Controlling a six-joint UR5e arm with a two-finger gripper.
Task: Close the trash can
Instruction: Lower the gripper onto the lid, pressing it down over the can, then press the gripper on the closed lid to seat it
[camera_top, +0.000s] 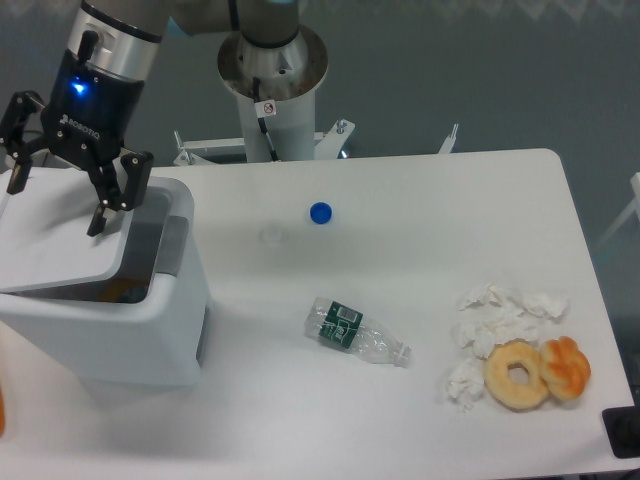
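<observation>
The trash can (150, 330) is a big white boxy bin at the table's left edge, with a grey latch tab (172, 247) on its right rim. Its flat white lid (60, 240) lies tilted low over the opening, leaving a dark gap along the right side. My gripper (57, 195) hangs over the lid with its black fingers spread open; the right fingertip (100, 222) rests at the lid's top surface. Nothing is held between the fingers.
A blue bottle cap (320, 212) and a crushed plastic bottle (355, 334) lie mid-table. Crumpled tissues (495, 315) and a donut and a bun (538, 372) sit at the right front. The robot's base column (272, 90) stands behind the table.
</observation>
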